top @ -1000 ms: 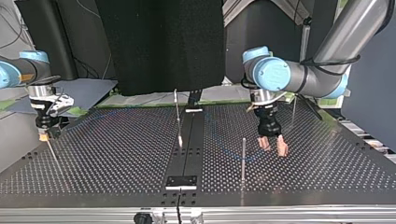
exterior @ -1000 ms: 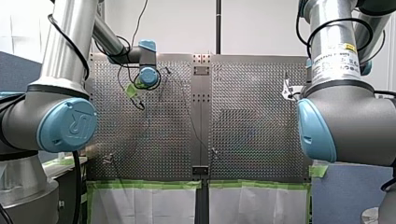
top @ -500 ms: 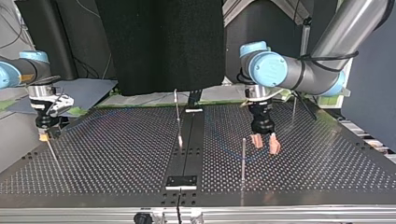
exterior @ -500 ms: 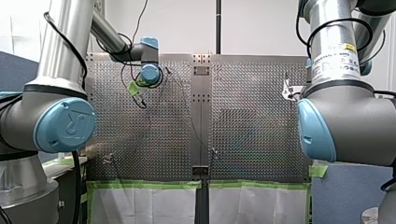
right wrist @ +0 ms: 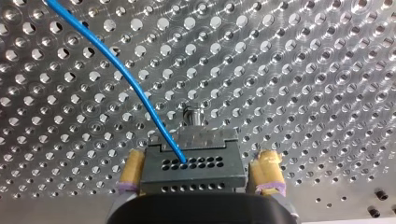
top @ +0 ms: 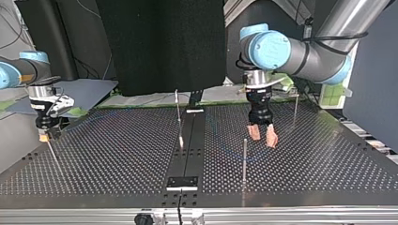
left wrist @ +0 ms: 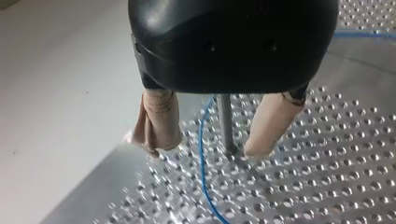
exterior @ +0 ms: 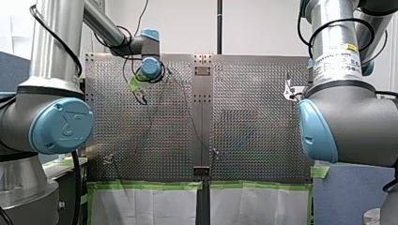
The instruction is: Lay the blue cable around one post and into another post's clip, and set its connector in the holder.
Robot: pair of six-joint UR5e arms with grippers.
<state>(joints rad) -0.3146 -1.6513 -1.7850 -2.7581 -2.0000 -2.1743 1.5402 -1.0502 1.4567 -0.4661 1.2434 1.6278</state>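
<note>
The robot's right hand point(right wrist: 200, 158) is clamped on a dark connector point(right wrist: 194, 165), with one yellow-padded finger point(right wrist: 132, 169) pressed against each end of the block. The blue cable point(right wrist: 119, 65) comes out of a hole in the connector's face and curves away ahead of the hand, over the perforated metal worktop point(right wrist: 303, 70). Just ahead of the connector a short peg point(right wrist: 194, 115) stands up from the worktop; I cannot tell whether the block touches it. Seen from across the worktop, this hand sits low near the edge, well apart from the other hand.

The left hand point(left wrist: 203, 150) hangs just above the worktop with its fingers point(left wrist: 156, 119) apart and nothing gripped. The fingers are wrapped in beige pads below a black body. The cable lies on the surface under this hand and runs through the gap between the fingers. A thin upright post point(left wrist: 225, 121) shows in that same gap, closer to one finger than the other and just beside the cable; the two look apart at the base. From across the worktop the post point(top: 244, 157) seems to stand just beside the hand, so I cannot tell whether the fingers truly straddle it. A second post point(top: 178, 115) stands by the dark centre strip point(top: 190, 150), between the two hands.
</note>
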